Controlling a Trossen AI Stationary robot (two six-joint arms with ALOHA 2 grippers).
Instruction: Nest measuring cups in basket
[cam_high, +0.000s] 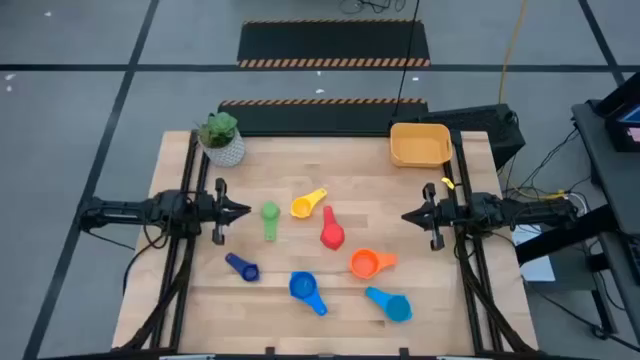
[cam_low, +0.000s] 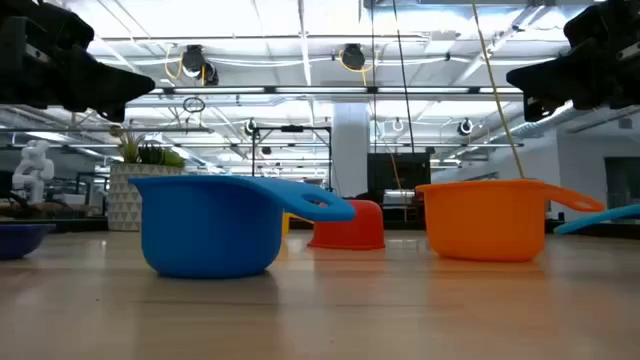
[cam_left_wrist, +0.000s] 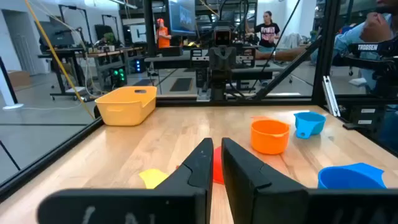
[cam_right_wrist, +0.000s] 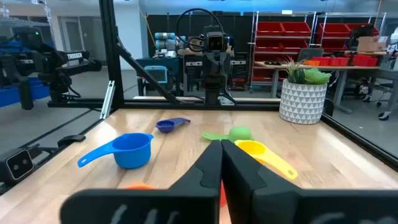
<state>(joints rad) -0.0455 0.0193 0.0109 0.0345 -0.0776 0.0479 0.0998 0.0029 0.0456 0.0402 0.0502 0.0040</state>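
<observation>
Overhead, you have both arms parked at mid-depth on opposite sides of the surface (cam_high: 330, 310), tips facing each other across the cups. Left gripper (cam_high: 243, 211): fingers nearly pressed together, a thin slit between them in its wrist view, pinching nothing. Right gripper (cam_high: 408, 215): fingers pressed together, also empty.

Open room: the widest bare wood lies between the far edge and the cups, running from the white pot with a plant (cam_high: 221, 140) at the far left corner to the basket (cam_high: 420, 146) at the far right corner. The basket holds no cups.

All seven cups sit loose in the middle:
- green cup (cam_high: 270, 214), just off the left gripper's tip, handle toward the near edge.
- yellow cup (cam_high: 304, 205), handle pointing far-right.
- red cup (cam_high: 332, 233), long axis near-to-far, handle toward the far side.
- orange cup (cam_high: 366, 264), handle pointing right.
- dark blue cup (cam_high: 244, 267), handle pointing far-left.
- blue cup (cam_high: 304, 287), handle pointing near-right.
- light blue cup (cam_high: 394, 305), closest to the near right edge, handle pointing far-left.

The low view hides the basket but shows the blue and orange bowls sitting upright; people in the room behind appear only in the left wrist view.
</observation>
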